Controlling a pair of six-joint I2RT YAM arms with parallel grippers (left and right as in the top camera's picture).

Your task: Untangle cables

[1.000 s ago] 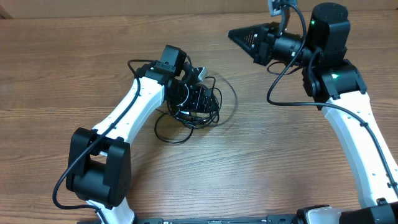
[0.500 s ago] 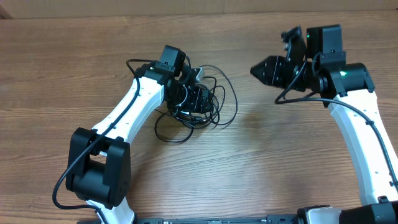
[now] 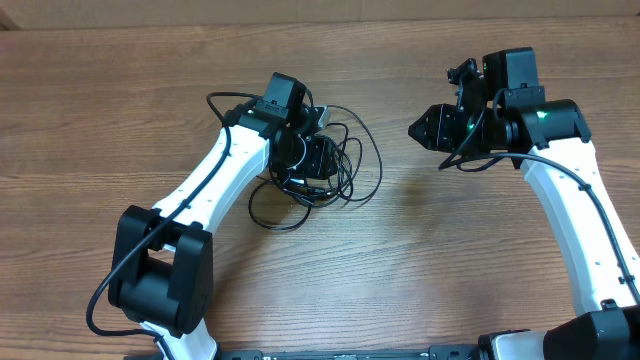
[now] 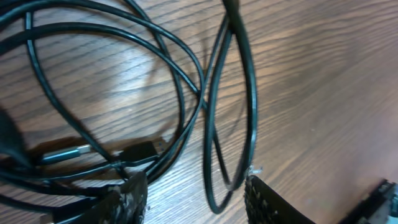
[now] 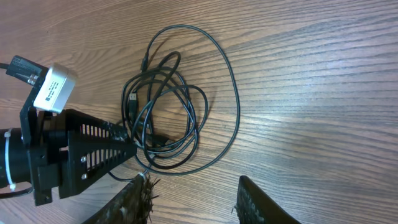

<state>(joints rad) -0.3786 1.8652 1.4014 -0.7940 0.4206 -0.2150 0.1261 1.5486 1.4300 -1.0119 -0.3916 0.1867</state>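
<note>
**Overhead view.** Your left gripper [image 3: 322, 160] is lowered into the cables [image 3: 343, 172], a loose tangle of thin black loops lying on the wooden table [image 3: 420, 270]. Your right gripper [image 3: 418, 128] hangs well apart from the tangle, with its tips pointing toward it.

**Left wrist view.** The fingers [image 4: 127, 199] are spread and released. Strands of the cables [image 4: 252, 93] cross the wood just ahead of the tips. One narrow loop reaches back into the gap between the fingers. A small plug [image 4: 140, 151] lies just ahead of the finger at the left of the frame. You cannot tell whether either finger touches a strand.

**Right wrist view.** The right gripper's fingers [image 5: 140, 199] are also spread, with only bare wood between them. The cables [image 5: 160, 144] lie ahead of the tips and clear of them, with one wide loop ringing the denser bundle. The left gripper [image 5: 132, 150] meets that bundle from the left of the frame, its tips at the strands.
</note>
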